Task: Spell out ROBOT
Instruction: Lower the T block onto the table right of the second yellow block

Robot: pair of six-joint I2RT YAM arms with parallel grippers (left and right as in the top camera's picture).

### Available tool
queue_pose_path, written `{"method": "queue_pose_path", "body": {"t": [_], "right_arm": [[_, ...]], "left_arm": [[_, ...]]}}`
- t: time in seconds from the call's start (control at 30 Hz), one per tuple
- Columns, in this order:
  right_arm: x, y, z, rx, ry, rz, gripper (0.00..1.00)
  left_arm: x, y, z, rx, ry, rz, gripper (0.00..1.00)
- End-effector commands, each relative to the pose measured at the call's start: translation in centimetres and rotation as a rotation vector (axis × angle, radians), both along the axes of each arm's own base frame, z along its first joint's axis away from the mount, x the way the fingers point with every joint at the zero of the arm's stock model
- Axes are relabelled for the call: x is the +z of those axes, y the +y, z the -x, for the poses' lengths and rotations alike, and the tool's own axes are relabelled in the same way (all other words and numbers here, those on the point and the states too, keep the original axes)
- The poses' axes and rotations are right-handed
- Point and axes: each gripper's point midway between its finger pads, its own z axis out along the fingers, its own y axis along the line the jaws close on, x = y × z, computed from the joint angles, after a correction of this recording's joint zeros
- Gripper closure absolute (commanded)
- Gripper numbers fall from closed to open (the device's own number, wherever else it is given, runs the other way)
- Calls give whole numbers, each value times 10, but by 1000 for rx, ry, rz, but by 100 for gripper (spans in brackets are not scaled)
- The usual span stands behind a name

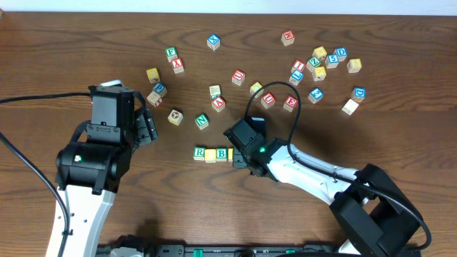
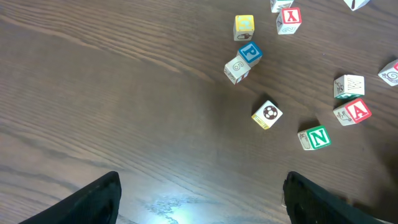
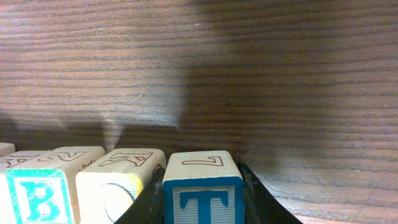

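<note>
We are clamping the blue T block (image 3: pixel 201 168) in our right gripper (image 3: pixel 202 198), at the end of the row of letter blocks (image 1: pixel 211 153); our left gripper (image 2: pixel 202 204) is hovering, spread wide, above the table (image 2: pixel 124 112).

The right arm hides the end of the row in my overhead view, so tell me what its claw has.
Observer: The right wrist view shows the right claw closed on the T block, its blue T facing the camera.
Operator: Say what stands next to it.
Observer: A yellow-edged block stands just to its left in that view, with one finger between the two. I cannot read its front letter.
Operator: Name the block after that.
Observer: The B block, with a teal letter.
Operator: Report the left claw.
Observer: In the left wrist view the left claw is open, with only bare table between its fingers.
</note>
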Motion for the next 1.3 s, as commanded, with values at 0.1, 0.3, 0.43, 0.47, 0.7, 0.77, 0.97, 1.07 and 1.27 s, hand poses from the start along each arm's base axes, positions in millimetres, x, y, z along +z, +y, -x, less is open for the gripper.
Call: {"method": "queue_pose_path", "body": {"t": [0.1,0.3,0.43,0.47,0.7,0.77,0.97,1.07,1.27], "right_arm": [[-9,0,5,24,11,23,85],[-11,1,6,28,18,16,85],[-11,2,6,28,17,14,85],[-11,2,5,28,16,14,85],[-11,2,5,32,15,14,85],[-11,3,5,32,13,12,85],[-11,1,5,33,13,21,86],[-11,-1,4,29,9,31,86],[-12,-7,4,19,3,60,86]], "left_arm": [[9,4,-2,3,-20,-23,18],[9,4,-2,3,-20,-23,18],[9,4,-2,3,-20,-23,18],[9,4,-2,3,-20,-23,18],[9,4,-2,3,-20,-23,18],[9,4,-2,3,-20,-23,18],[9,4,-2,3,-20,-23,18],[9,4,-2,3,-20,-23,18],[9,4,-2,3,-20,-23,18]]}}
